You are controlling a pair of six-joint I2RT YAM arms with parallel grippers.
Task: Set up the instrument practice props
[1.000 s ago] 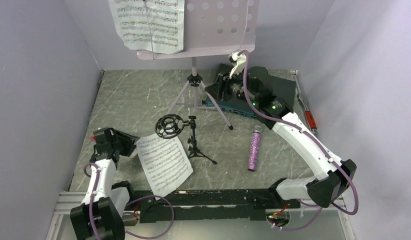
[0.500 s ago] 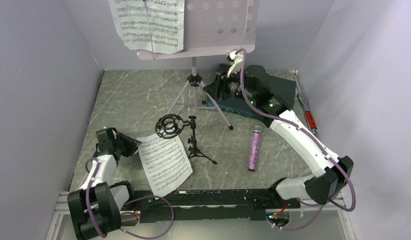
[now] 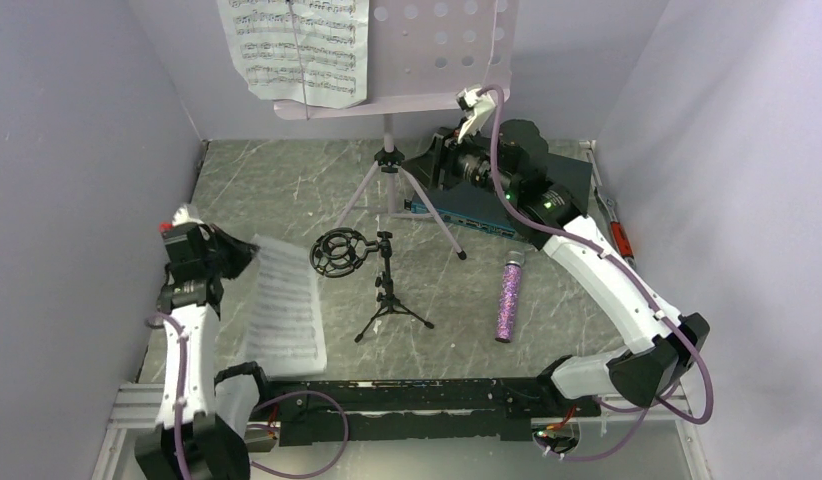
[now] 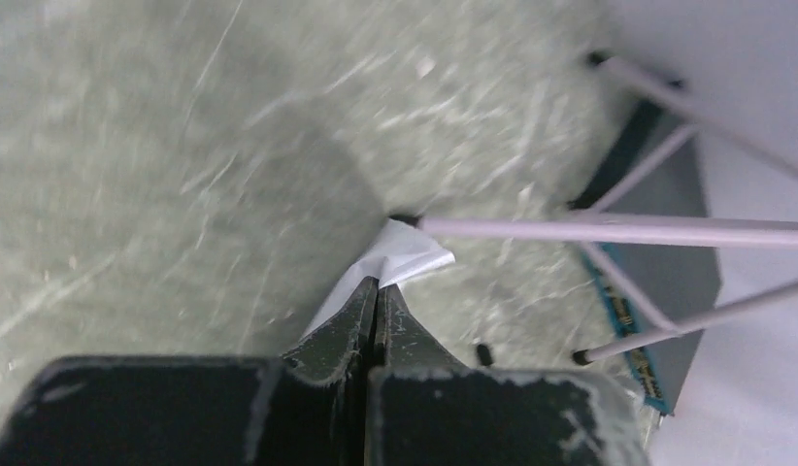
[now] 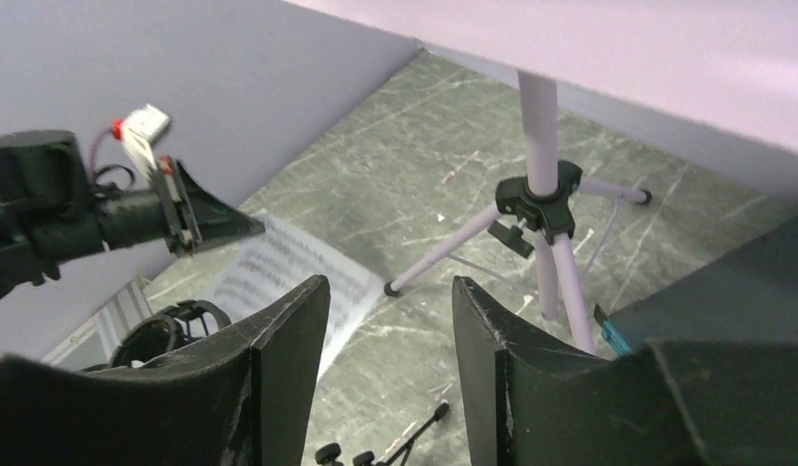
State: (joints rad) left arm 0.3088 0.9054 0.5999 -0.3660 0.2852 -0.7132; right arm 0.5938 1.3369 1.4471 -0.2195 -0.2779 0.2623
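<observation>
1. The step in hand looks like getting the second page onto the stand. The left gripper (image 4: 378, 291) is clamped on a corner of the loose sheet-music page (image 3: 285, 305), which hangs tilted at 8 o'clock.
2. The music stand (image 3: 437, 50) is at 12 o'clock, with one page (image 3: 297, 45) on its left half and its right half bare.
3. The next move likely calls for carrying the sheet toward 12 and seating its lower edge on the ledge.
4. The right gripper (image 5: 390, 291), jaws apart and empty, hovers at 1 o'clock by the ledge.
5. The side wall (image 3: 77, 200) crowds 9 o'clock. The small black tripod (image 3: 387, 285) stands near the sheet, and the microphone (image 3: 509, 298) lies well apart at 4 o'clock.
</observation>
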